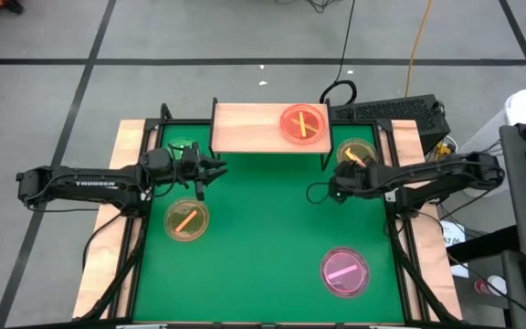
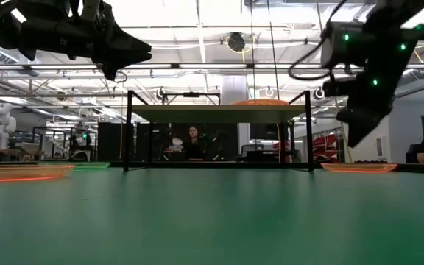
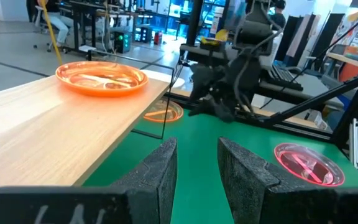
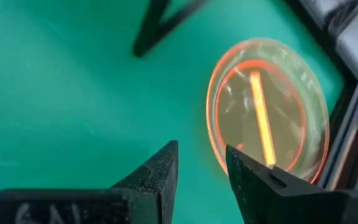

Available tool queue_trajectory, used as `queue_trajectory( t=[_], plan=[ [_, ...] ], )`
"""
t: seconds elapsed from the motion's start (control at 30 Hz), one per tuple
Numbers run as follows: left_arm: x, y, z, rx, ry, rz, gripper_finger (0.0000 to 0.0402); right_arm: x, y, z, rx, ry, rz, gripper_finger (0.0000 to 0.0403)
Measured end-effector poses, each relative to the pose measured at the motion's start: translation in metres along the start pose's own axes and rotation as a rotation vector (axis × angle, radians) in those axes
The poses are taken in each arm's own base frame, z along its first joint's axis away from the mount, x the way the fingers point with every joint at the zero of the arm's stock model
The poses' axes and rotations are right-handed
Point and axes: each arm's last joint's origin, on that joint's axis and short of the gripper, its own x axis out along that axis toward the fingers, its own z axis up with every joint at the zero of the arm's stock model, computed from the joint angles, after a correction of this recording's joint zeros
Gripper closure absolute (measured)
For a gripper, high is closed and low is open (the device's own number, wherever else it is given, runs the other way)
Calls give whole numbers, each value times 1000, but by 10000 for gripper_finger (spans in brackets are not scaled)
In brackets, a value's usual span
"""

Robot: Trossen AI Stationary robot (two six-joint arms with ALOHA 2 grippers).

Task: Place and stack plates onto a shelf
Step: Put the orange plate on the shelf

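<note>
overhead, the left claw (image 1: 215, 167) hangs empty with fingers narrowly parted beside the shelf (image 1: 245, 128); the right claw (image 1: 334, 185), fingers also narrowly parted and empty, hovers near an amber plate (image 1: 355, 153). around them the green surface (image 1: 272, 238) carries another amber plate (image 1: 186, 219), a pink plate (image 1: 345, 271) and a green plate (image 1: 183, 146) partly hidden by the arm. two stacked orange plates sit on the shelf. beyond, a workshop with a seated person (image 2: 193, 141).

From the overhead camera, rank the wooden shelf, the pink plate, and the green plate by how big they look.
1. The shelf, clearly largest.
2. The pink plate.
3. The green plate, but the left pincer covers part of it, so it may match the pink one.
</note>
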Motion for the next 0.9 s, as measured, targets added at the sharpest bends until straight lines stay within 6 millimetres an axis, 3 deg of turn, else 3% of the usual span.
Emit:
queue_trajectory(
  t=[0.2, 0.9],
  plan=[
    [0, 0, 0, 0, 1, -1, 282, 21, -9, -9, 0, 39, -39, 287],
    [0, 0, 0, -1, 3, 0, 282, 60, -18, -27, 91, 30, 16, 287]
  ],
)
